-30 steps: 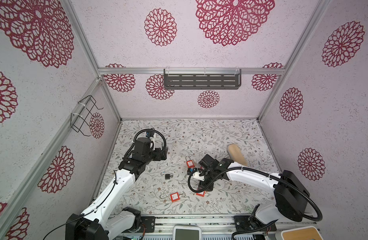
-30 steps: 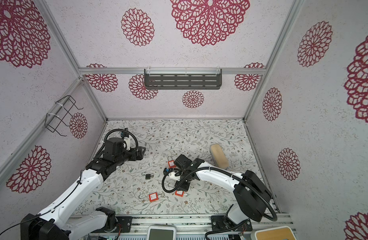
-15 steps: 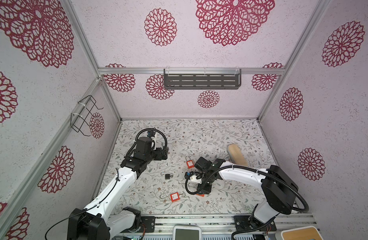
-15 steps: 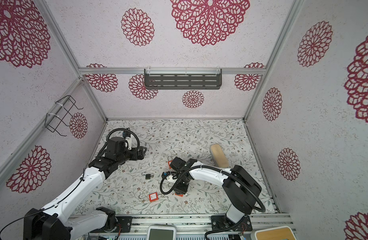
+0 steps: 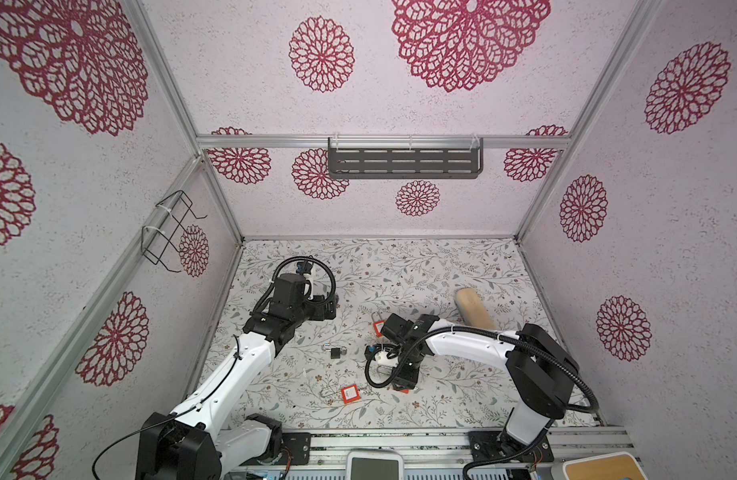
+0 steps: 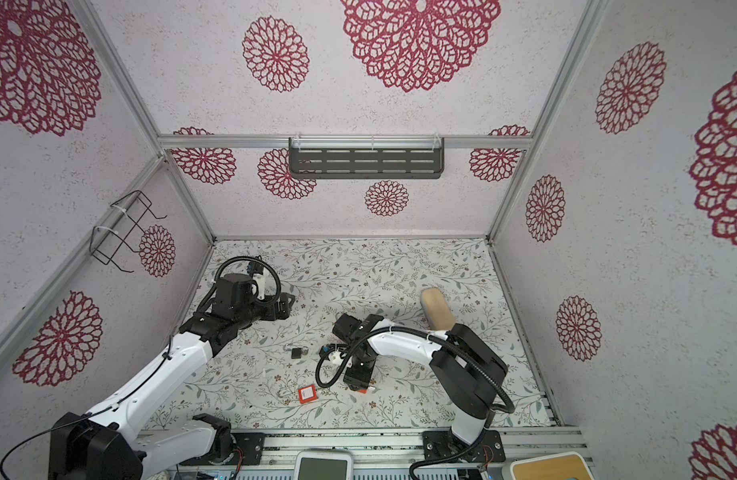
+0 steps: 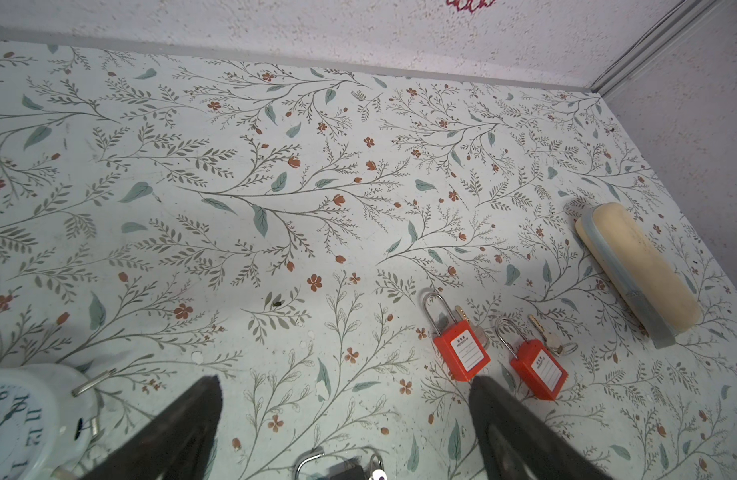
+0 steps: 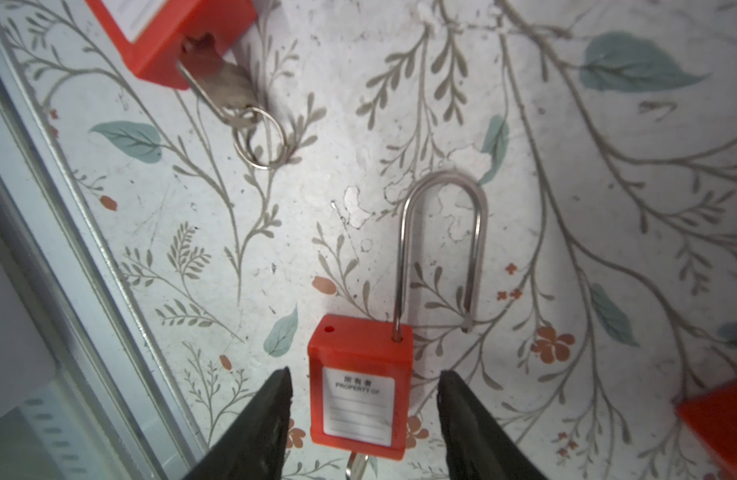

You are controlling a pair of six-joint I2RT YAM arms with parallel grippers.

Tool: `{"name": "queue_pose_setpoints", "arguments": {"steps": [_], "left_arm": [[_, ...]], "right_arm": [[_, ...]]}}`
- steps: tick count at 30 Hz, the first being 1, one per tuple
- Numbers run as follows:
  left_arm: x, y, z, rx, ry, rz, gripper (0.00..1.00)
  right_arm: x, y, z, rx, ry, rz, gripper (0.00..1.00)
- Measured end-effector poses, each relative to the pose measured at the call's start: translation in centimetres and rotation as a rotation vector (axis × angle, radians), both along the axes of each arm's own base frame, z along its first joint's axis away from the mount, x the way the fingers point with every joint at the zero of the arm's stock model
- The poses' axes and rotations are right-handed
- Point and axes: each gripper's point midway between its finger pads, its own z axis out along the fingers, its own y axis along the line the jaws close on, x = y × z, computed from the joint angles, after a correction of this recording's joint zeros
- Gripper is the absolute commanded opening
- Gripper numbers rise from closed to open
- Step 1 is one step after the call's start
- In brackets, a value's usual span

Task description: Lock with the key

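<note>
White arm links, black joints, black corrugated cables.

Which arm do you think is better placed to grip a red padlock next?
Right. The right gripper is open with its fingers astride an open-shackled red padlock; the left gripper, also open, hangs away from it.

Red-rosette walls, leafy floral floor

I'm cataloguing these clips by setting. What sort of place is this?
Probably a robot test cell, not a real room: wallpapered panels in an aluminium frame form a booth, a left arm and right arm stand on a front rail, and a red padlock lies on the floral floor.
</note>
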Motion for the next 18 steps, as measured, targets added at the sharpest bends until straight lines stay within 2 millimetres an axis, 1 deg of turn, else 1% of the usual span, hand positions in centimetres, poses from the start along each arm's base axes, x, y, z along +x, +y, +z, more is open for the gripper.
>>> {"name": "queue_pose_setpoints", "arguments": {"steps": [7,10,14,18], "left_arm": [[-0.1,0.0,-0.2,0.002,0.003,-0.001,0.97],[-0.1,0.0,-0.3,0.003,0.007,-0.001,0.97],[-0.1,0.0,-0.3,0.003,0.006,-0.001,0.97],[-0.1,0.0,-0.3,0.003,0.007,0.000,0.97]], "right_arm": [[0.1,0.1,-0.4,-0.044,-0.004,0.006,0.61],[0.4,0.3,-0.7,-0.078,-0.011,-0.001,0.65],[0.3,0.3,-1.3,-0.119,-0.019,0.005,0.65],[0.3,0.1,-1.4,-0.144,-0.032,-0.005,0.63]]}}
